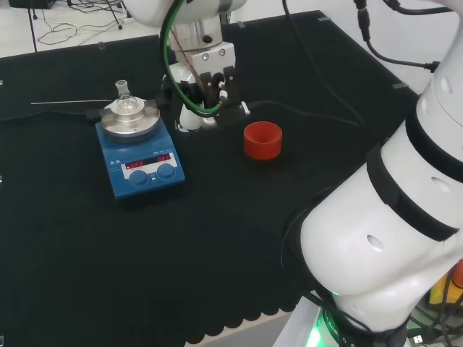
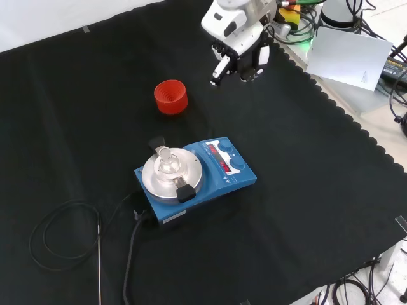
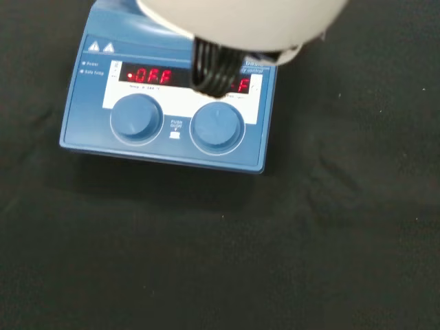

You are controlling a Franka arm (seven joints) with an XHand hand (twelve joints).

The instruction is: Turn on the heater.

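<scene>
From my remote station I see the blue heater standing near the middle of the black cloth in the front view, its round metal plate carrying a small clear glass flask, its two blue knobs facing the camera at the wrist beneath a red-lit display. The hand hangs above the cloth at the front view's top, well apart from the heater and touching nothing; its dark fingers point downward, held fairly straight, grasping nothing that I can make out. A red ribbed ring sits on the cloth between hand and heater, left of the hand in that view. In the head view the ring lies to the heater's right, and a thin metal probe stretches leftward behind the heater
</scene>
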